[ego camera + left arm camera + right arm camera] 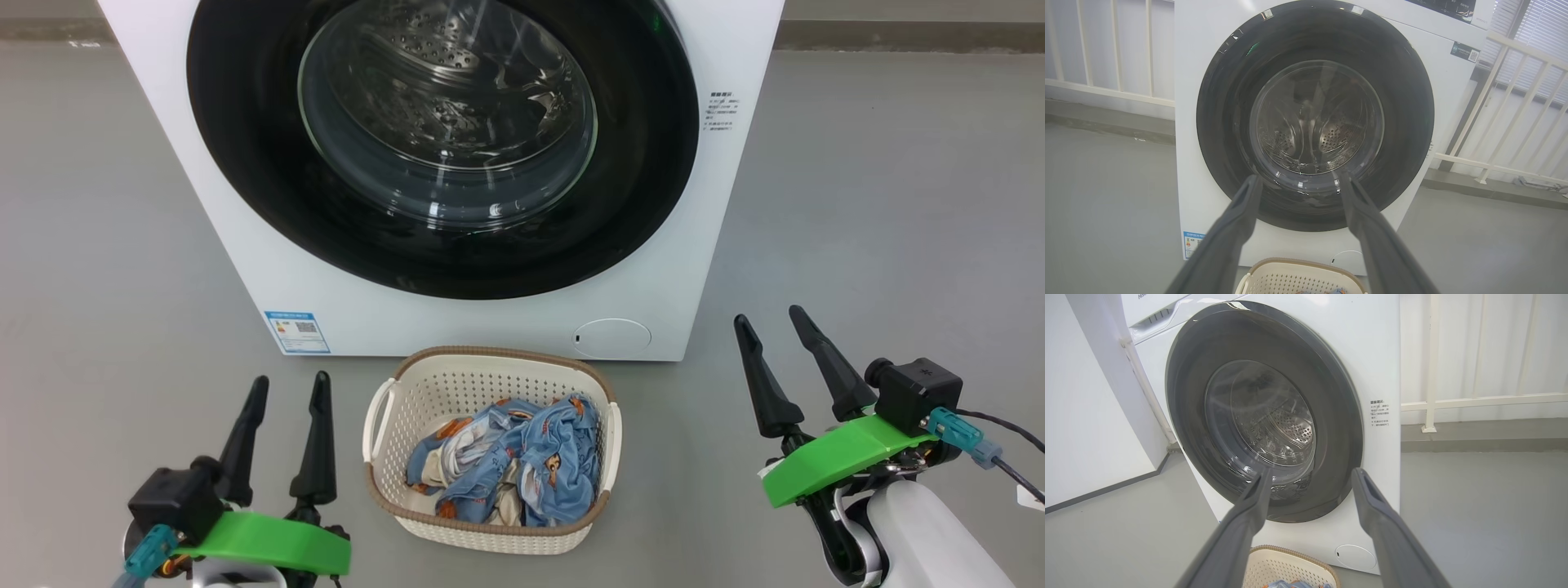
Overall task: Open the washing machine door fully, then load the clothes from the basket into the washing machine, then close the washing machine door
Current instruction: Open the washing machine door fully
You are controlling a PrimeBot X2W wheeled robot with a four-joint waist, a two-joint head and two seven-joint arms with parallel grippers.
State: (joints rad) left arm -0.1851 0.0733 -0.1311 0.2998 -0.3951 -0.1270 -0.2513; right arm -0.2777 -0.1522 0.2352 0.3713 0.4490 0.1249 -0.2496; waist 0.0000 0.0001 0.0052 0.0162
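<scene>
Head view: left pincer (291, 378) and right pincer (767, 315) gape empty over open floor (857, 204), flanking the basket (498, 352).

The grey floor (882, 204) is smooth and matte. The white washing machine (678, 278) stands directly on it, square and upright. Just in front of the machine's base sits the cream basket (433, 392), upright on the floor; whether the two touch cannot be told. Behind the machine, a low grey kerb (1486, 441) borders the floor.
</scene>
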